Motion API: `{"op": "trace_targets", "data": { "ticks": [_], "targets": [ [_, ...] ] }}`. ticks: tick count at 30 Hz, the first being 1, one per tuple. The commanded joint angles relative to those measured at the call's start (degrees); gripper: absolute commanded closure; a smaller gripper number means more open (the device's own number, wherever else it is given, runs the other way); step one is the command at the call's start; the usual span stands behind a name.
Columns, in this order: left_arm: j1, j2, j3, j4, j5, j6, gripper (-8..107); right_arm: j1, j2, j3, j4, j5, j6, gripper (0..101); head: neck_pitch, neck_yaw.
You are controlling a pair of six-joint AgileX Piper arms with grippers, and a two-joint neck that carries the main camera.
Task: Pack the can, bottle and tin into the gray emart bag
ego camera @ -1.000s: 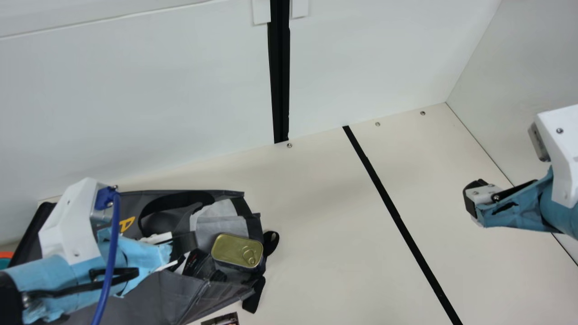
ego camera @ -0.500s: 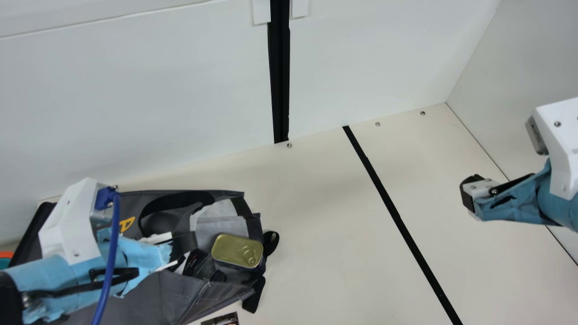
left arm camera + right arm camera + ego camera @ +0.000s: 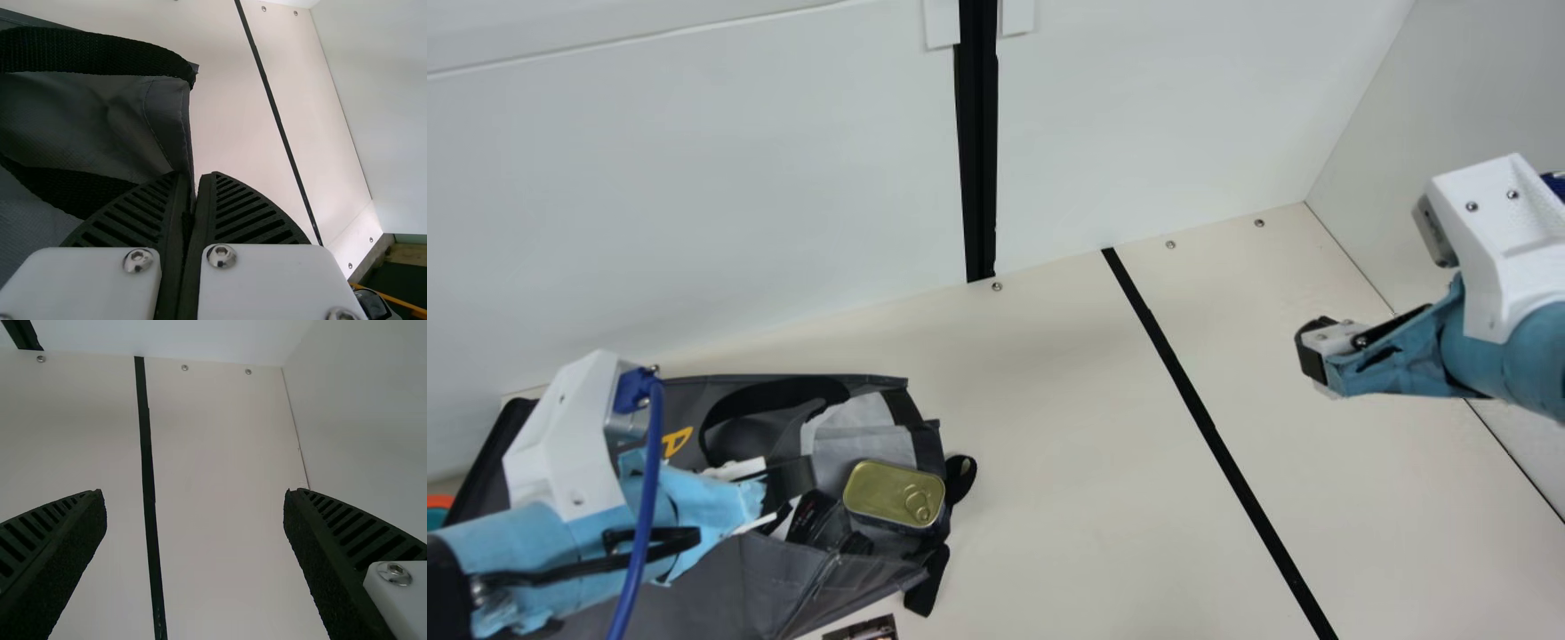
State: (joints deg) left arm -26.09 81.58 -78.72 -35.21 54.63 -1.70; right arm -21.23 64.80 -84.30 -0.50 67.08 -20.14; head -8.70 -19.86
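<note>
The left tool [image 3: 734, 502] is closed on the edge of the gray emart bag [image 3: 774, 578], which lies at the left of the desk [image 3: 1085, 462]. The tin [image 3: 885, 489] sits at the bag's right end, in its mouth, just beside a dark item [image 3: 814, 518]. The right tool [image 3: 1312, 354] hangs over the desk's right side, its fingers wide apart.

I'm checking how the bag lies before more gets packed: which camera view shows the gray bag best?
The main view: it shows most of the gray bag, with the tin by its opening, though the left arm hides part. The left wrist view shows a closer piece: gray cloth and black straps.
</note>
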Motion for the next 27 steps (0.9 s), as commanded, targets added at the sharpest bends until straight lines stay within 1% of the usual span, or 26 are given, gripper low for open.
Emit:
{"op": "trace_targets", "data": {
  "ticks": [1,17,27],
  "targets": [
    [0.0,0.0,0.0,0.0,0.0,0.0,89,0.0,0.6,0.1,0.8,-0.5,-0.4,10,-1.3,-0.1],
    [0.0,0.0,0.0,0.0,0.0,0.0,89,1.1,5.0,2.0,8.0,-3.6,-3.6,10,-1.3,-0.1],
    [0.0,0.0,0.0,0.0,0.0,0.0,89,2.9,7.5,3.6,11.2,-5.4,-5.4,10,-1.3,-0.1]
  ]
}}
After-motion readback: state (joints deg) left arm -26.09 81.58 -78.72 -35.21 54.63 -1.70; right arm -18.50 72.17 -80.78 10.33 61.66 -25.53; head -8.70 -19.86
